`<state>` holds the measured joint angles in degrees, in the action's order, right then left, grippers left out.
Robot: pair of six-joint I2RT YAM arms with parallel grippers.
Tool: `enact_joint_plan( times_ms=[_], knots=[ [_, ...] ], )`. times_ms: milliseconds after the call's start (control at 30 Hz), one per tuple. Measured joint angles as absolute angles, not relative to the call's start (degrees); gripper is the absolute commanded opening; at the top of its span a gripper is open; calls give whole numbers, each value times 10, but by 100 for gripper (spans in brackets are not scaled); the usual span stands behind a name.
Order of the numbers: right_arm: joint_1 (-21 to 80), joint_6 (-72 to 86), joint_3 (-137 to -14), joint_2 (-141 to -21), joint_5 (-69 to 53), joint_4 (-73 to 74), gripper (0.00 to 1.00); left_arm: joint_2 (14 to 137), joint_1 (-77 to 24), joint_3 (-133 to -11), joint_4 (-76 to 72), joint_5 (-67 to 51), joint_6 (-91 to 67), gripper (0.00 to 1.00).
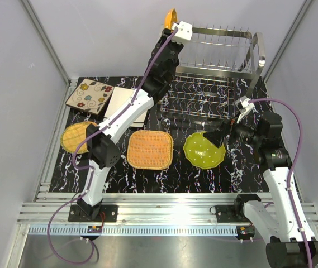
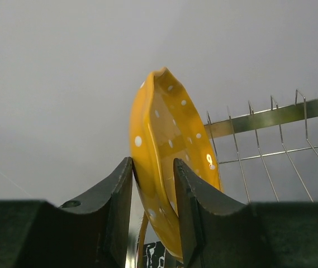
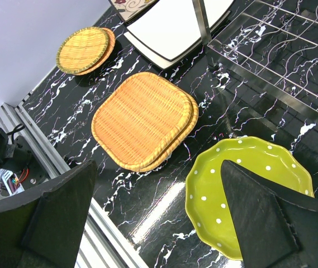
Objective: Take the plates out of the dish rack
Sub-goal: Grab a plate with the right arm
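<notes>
Clamping orange plate (image 2: 164,123) rim in left hand (image 2: 152,163). Standing upright at 9 o'clock end of rack (image 1: 220,33) top, long axis vertical, 12 o'clock from hand. Hovering right hand (image 3: 157,167), released, over green plate (image 3: 248,184) on bench (image 1: 231,173), farther off.

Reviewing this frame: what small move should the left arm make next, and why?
Probably loosen the left end effector on the orange dotted plate. Its fingers straddle the plate's rim, and the plate stands on edge at the end of the dish rack. Both fingers press against the rim, so the plate is already pinched.
</notes>
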<state>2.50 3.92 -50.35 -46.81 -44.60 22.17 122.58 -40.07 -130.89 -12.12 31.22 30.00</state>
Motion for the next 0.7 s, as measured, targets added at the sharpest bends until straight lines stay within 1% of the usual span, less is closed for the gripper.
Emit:
enact_joint_plan(
  times_ms=[400,700],
  knots=[
    [25,39,-506,-468,-446,222,100,1250,-406,-1351,-140,314,364,0],
    [25,41,-506,-468,-446,222,100,1249,-406,-1381,-209,292,403,0]
  ],
)
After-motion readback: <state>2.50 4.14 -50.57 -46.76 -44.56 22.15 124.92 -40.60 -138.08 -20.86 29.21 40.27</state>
